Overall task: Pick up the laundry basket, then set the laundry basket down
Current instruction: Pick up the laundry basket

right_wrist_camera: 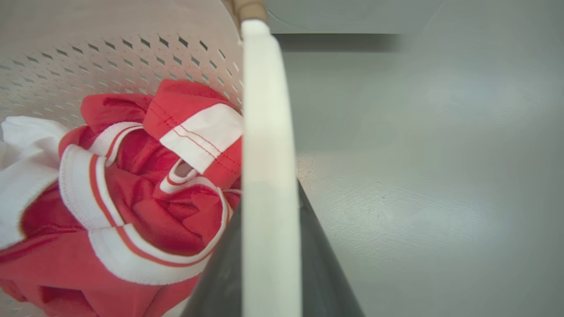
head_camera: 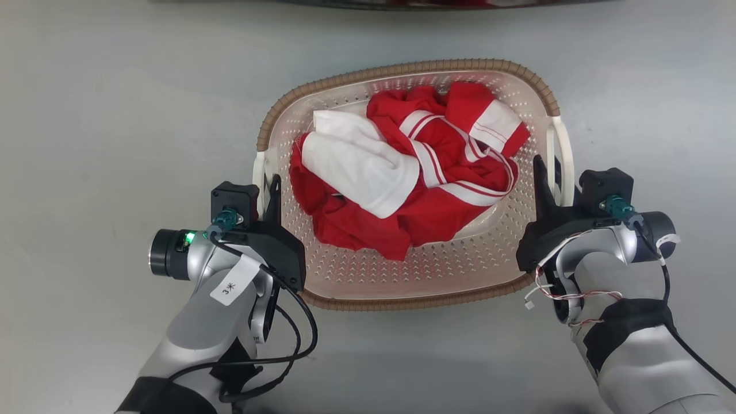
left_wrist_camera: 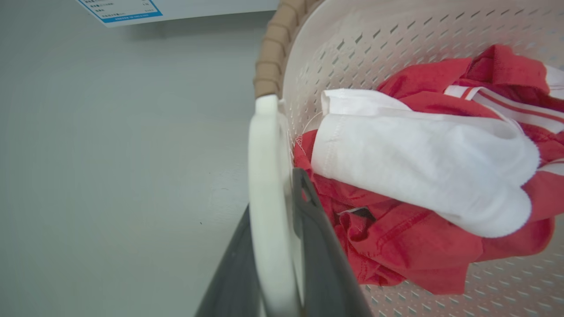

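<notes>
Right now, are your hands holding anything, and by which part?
Yes, the laundry basket: the left hand grips its white left handle, the right hand its right handle, a finger on each side.

- Outward of the left hand, the grey floor lies open.
- Outward of the right hand, the floor is open too.
- Inward of both hands, heaped red and white clothes fill the laundry basket, near each inner finger.
- A white handle fills the gap between each hand's fingers.
</notes>
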Motion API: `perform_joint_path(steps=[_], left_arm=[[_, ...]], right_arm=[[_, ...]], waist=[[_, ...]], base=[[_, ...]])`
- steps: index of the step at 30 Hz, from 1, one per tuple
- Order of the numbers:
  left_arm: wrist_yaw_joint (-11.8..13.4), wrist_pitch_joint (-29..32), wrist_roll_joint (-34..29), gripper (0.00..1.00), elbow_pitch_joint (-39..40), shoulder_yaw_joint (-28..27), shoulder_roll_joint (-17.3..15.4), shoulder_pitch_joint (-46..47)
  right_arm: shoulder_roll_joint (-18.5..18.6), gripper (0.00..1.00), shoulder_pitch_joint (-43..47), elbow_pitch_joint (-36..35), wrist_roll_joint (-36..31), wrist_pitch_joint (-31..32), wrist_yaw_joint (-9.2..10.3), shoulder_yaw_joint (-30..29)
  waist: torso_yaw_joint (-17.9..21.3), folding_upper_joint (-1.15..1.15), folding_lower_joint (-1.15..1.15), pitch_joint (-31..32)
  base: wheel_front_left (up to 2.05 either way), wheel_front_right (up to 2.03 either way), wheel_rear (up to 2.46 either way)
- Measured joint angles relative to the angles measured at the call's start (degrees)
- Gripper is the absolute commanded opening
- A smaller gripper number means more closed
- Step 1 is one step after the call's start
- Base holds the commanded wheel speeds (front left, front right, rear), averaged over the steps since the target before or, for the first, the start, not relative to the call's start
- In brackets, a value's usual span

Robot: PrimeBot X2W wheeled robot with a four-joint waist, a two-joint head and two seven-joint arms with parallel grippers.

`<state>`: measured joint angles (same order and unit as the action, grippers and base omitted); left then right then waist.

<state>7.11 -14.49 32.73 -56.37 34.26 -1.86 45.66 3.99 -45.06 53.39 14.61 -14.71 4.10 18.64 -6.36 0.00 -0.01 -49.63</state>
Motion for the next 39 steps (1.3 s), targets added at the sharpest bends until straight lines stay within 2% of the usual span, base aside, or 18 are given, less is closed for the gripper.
perform_joint_path(steps=[23,39], left_arm=[[-0.6,0.11,2.4,0.0,-8.06,3.14,0.34,-3.77],[-2.72,5.21,4.95,0.0,-11.45,5.78,0.33,-10.8]], right_arm=[[-0.33,0.0,6.49,2.92,11.95,0.11,1.53,11.62],[-0.6,0.0,13.47,4.22,21.41,6.48,2.46,20.27]], waist=[[1.63,0.0,0.0,13.83],[3.56,-0.01,0.0,25.83]], base=[[0.0,0.0,0.0],[0.0,0.0,0.0]])
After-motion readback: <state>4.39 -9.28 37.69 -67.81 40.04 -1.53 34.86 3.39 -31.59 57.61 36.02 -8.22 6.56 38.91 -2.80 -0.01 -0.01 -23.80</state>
